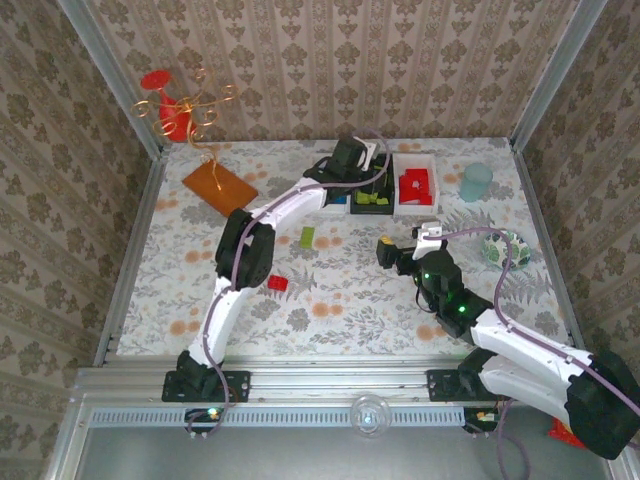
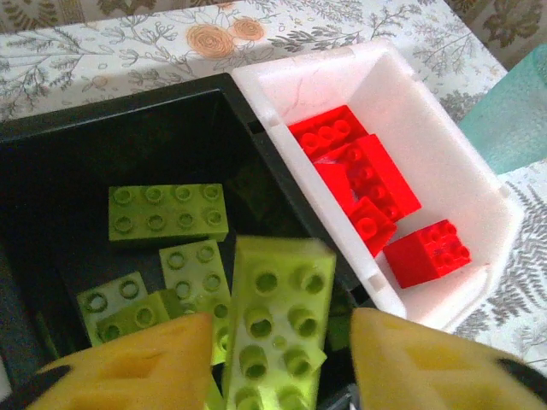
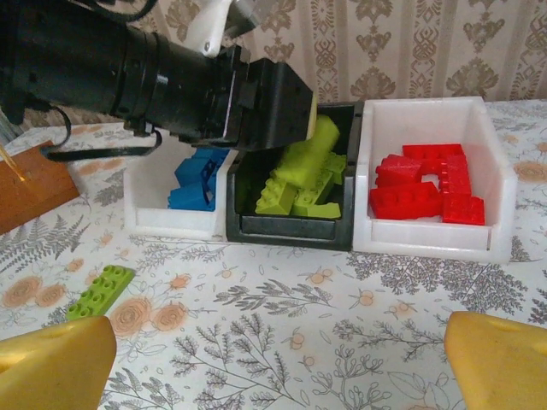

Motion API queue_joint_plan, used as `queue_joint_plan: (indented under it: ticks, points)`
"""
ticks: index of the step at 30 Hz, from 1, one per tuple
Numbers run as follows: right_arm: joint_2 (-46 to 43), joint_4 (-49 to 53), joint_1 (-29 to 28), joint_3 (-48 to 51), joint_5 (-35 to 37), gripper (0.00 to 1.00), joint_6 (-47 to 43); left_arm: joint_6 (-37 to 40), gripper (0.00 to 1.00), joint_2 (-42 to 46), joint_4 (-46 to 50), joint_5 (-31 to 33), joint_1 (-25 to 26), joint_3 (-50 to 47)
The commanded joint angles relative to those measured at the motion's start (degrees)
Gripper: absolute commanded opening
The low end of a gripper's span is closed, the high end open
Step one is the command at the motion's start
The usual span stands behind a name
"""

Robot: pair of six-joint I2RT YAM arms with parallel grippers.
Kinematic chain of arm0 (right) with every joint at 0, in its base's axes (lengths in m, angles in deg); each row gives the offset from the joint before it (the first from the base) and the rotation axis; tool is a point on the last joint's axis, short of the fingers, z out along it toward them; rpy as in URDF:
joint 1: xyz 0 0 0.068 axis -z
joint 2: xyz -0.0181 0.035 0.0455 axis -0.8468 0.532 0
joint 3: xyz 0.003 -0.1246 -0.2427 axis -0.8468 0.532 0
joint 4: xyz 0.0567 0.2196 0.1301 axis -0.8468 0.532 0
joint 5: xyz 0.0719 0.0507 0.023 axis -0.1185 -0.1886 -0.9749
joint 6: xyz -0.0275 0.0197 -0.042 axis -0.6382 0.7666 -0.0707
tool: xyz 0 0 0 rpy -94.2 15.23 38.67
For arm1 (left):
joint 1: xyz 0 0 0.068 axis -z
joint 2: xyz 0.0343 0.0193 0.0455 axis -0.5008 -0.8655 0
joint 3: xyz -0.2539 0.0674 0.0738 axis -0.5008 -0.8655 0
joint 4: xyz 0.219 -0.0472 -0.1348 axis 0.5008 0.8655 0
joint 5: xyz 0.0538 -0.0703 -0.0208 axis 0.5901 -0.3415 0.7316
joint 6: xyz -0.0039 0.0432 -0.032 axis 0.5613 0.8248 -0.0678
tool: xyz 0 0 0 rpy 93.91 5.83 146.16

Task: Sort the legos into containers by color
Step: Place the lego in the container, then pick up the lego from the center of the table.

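**Left gripper [image 2: 280, 376].** Locate above the black rectangular plastic bin [image 2: 60, 171], the middle one of the row of three. Note the yellow fingers [image 2: 128, 371] parted, with a narrow gap on each side of the lime green eight-stud plastic brick [image 2: 278, 316] — no pinch visible. Read the brick as tilted: lower end apparently among the other lime green bricks [image 2: 167, 213] in the bin, upper end between the fingers.

**Right gripper [image 1: 392, 250].** Locate well above the floral table surface [image 1: 350, 290], in front of the bins. Note its fingers [image 3: 51, 367] spread wide, nothing between them.

**Contents.** Confirm blue bricks [image 3: 195, 179] in the left white plastic bin [image 3: 167, 224] and red bricks [image 3: 423, 188] in the right white plastic bin [image 3: 427, 243]. Count as unsorted a flat lime green brick [image 1: 307, 237] and a small red brick [image 1: 277, 283], both loose on the table.

**Hazards, by judgement:**
- Snagging on withdrawal. Cause: tilted brick close to a finger pad. Result: brick dragged up and over the wall, into the red bin or onto the table.
- Bin displacement. Cause: a finger brushing the black rim during the lift. Result: row knocked out of line.
- Arm conflict. Cause: right gripper reaching for the flat lime green brick across the retreat path of the left arm [image 1: 285, 210].
- Colour error. Cause: red bin wall touching the black bin — allow no sideways drift.
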Motion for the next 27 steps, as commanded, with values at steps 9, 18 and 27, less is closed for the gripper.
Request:
queue_joint_plan:
  ticks: [9,18,27]
  points:
    - [0.14,-0.12,0.4,-0.08,1.22,1.0,1.38,3.77,0.69,27.85,-7.16,3.48,-2.42,-32.97]
    - [4.18,-1.39,0.31,-0.87,-1.94,1.0,2.34,3.92,0.7,39.46,-4.47,10.45,-5.0,-57.73]
    - [5.46,-0.99,0.3,-1.54,-2.12,1.0,2.13,5.54,0.69,29.09,4.28,13.05,-4.92,-50.05]
